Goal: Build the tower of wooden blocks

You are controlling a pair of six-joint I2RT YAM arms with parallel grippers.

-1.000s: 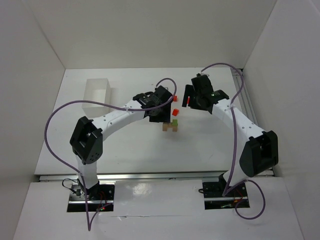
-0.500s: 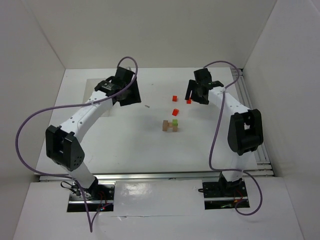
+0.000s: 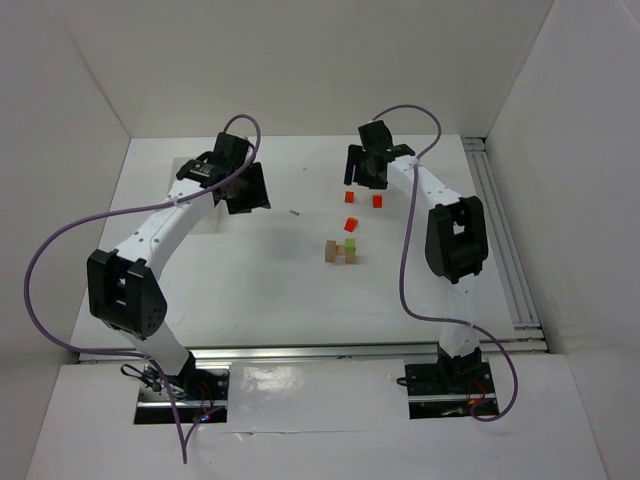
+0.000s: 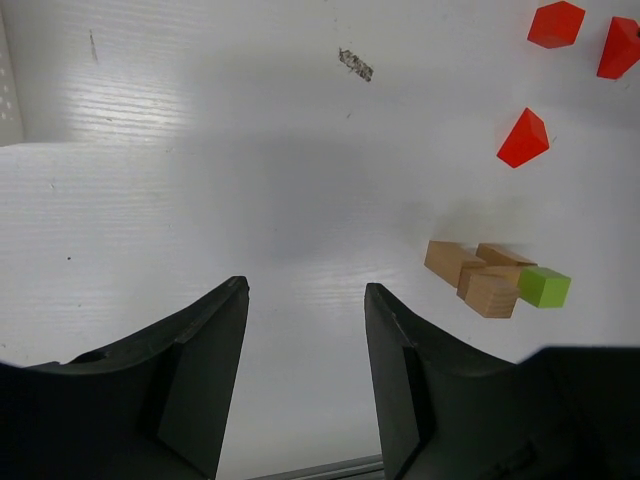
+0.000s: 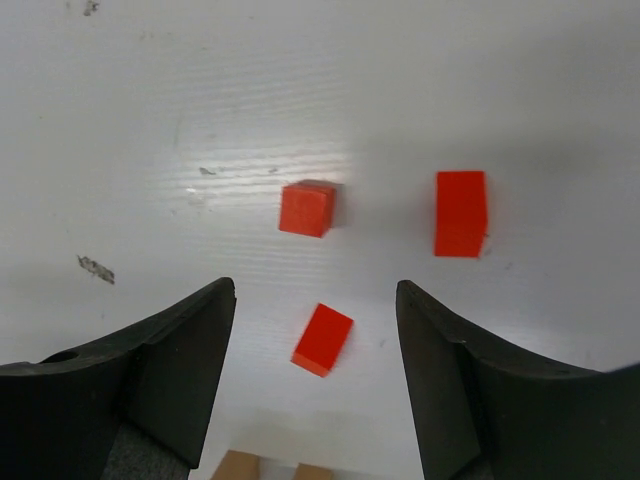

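Note:
Tan blocks (image 3: 337, 253) with a lime green block (image 3: 350, 243) sit clustered mid-table. Three red blocks lie behind them: one (image 3: 351, 224) near the cluster, two (image 3: 349, 197) (image 3: 377, 201) farther back. My left gripper (image 3: 250, 192) is open and empty at the back left, far from the blocks. Its wrist view shows the tan blocks (image 4: 470, 270), the green block (image 4: 545, 287) and red blocks (image 4: 523, 139) off to the right of the open gripper (image 4: 305, 290). My right gripper (image 3: 357, 168) is open and empty above the red blocks. In its wrist view (image 5: 315, 287), one red block (image 5: 323, 339) lies between the fingers, apart from them.
A white open box (image 3: 186, 172) stands at the back left, mostly hidden by my left arm. A thin small sliver (image 3: 295, 212) lies on the table between the arms. White walls close in the table on three sides.
My left arm swung from the block cluster to the back left by the box. My right gripper moved left and back; a red block now lies free to its right.

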